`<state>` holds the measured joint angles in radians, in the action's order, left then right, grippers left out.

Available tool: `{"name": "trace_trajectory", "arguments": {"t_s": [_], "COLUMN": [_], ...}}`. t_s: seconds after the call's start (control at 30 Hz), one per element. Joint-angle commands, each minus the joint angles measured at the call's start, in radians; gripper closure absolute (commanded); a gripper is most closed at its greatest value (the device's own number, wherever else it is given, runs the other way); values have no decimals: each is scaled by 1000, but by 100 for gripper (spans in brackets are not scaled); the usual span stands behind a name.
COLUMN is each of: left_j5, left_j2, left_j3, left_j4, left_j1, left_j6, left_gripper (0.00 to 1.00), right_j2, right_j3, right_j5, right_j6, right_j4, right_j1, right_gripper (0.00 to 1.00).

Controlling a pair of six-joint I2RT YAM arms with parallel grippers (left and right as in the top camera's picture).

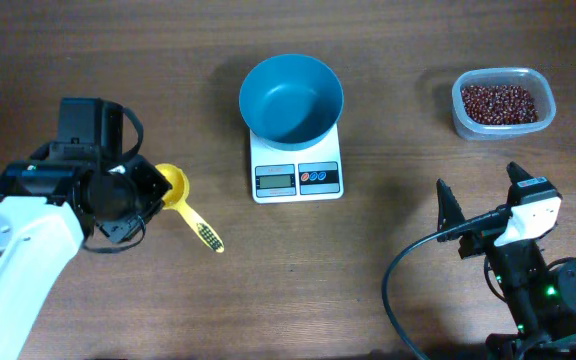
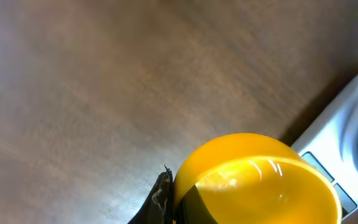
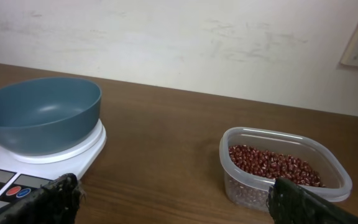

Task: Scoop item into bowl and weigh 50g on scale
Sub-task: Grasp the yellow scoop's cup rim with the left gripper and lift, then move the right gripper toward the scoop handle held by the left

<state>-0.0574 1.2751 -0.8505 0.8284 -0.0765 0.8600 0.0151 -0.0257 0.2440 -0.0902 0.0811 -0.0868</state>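
The teal-blue bowl (image 1: 291, 97) stands empty on the white scale (image 1: 297, 178); both also show in the right wrist view, the bowl (image 3: 39, 113) on the scale (image 3: 17, 167). The reddish-brown beans (image 1: 502, 103) fill a clear tub (image 1: 462, 118) at the far right, and show in the right wrist view too (image 3: 272, 165). My left gripper (image 1: 153, 195) is shut on the rim of a yellow scoop (image 1: 175, 186), left of the scale. In the left wrist view one finger of the left gripper (image 2: 178, 193) presses the scoop's cup (image 2: 260, 180). My right gripper (image 1: 478, 182) is open and empty, in front of the tub (image 3: 173, 193).
The scoop's handle (image 1: 204, 230) points toward the front right over the wooden table (image 1: 388, 270). The scale's corner shows in the left wrist view (image 2: 347, 134). A pale wall (image 3: 179, 37) rises behind the table.
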Motion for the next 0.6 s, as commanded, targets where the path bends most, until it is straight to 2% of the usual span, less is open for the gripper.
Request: {"name": "trace_trajectory", "arguments": {"t_s": [0.0, 0.2, 0.3, 0.57], "left_j5": [-23, -27, -76, -347], "left_j2": [-4, -4, -4, -4], "left_j3": [3, 3, 3, 3], "left_j4": [66, 76, 105, 142], "left_j1": [-2, -3, -48, -60], "left_j6": [199, 205, 205, 206], "left_gripper": [100, 100, 100, 100], "right_j2": [-6, -6, -6, -6], "right_j3": [10, 10, 10, 10], "right_j5": [-9, -9, -9, -9], "right_j6": [-7, -7, -7, -7], "right_j4": [0, 0, 0, 0], "right_j1": [2, 2, 2, 22], "right_gripper": [1, 1, 1, 1]}}
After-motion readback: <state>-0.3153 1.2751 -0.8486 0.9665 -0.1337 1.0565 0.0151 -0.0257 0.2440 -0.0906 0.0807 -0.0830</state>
